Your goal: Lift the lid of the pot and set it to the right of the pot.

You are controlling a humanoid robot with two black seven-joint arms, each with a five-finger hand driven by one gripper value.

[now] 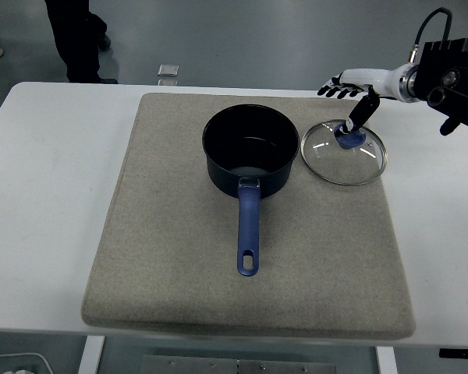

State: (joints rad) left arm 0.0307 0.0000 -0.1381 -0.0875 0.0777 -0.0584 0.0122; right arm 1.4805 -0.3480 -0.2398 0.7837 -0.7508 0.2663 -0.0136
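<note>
A dark blue pot (249, 149) with a blue handle (249, 230) stands open on a grey mat (164, 257), handle pointing toward the near edge. The glass lid (344, 153) with a blue knob (350, 138) lies flat on the mat just right of the pot, a small gap between them. My right hand (348, 106) hovers over the lid's far side. Its fingers (334, 89) are stretched out to the left and its thumb (365, 111) points down to the knob. The hand holds nothing. The left arm is out of view.
The mat covers most of the white table (47, 195). A person's legs (78, 39) stand beyond the table's far left corner. A small grey square (168, 70) lies on the floor behind the table.
</note>
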